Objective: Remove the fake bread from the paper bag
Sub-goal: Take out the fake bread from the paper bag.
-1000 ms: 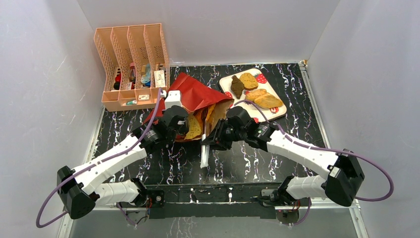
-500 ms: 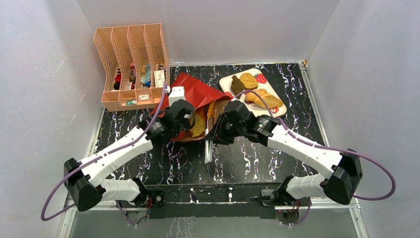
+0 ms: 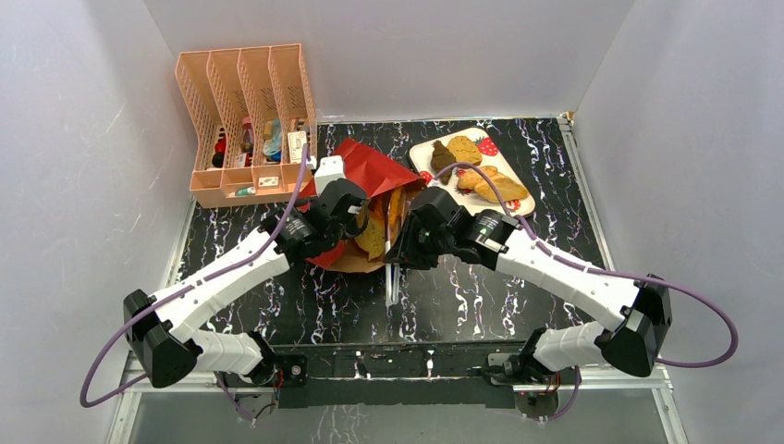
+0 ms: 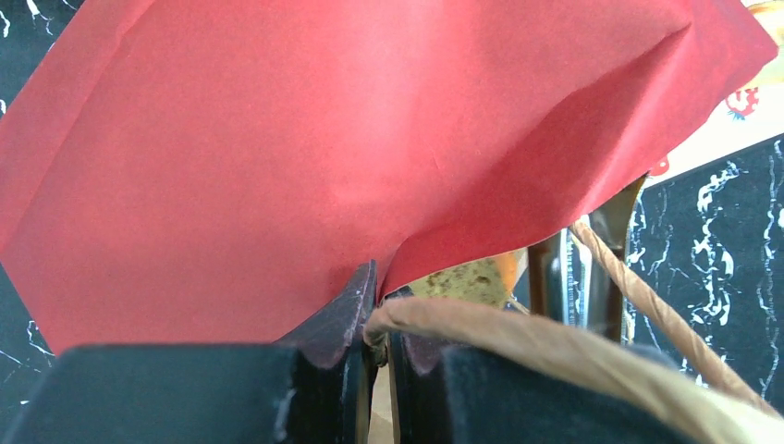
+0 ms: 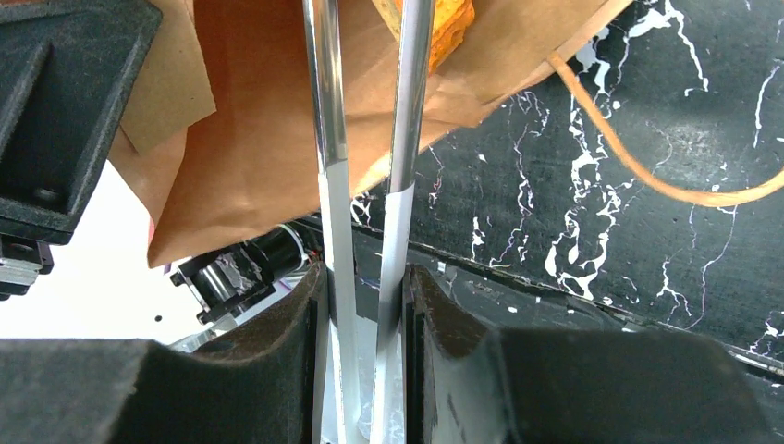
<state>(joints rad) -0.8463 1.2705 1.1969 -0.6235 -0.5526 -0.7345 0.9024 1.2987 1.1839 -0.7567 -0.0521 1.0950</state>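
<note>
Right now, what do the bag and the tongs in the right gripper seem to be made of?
Paper bag: paper, smooth red outside, matte brown kraft inside, judging by its sharp creases. Tongs: probably polished metal, given mirror-like reflections; the pale lower part looks like a matte white coating or sleeve.

A black bench point(image 3: 518, 287) with white marbling carries three things. A peach slotted organiser point(image 3: 242, 120) stands at its far left corner, a red paper bag point(image 3: 370, 171) rests mid-bench with its mouth toward the near edge, and a white strawberry-print tray point(image 3: 421, 153) lies at far right.
</note>
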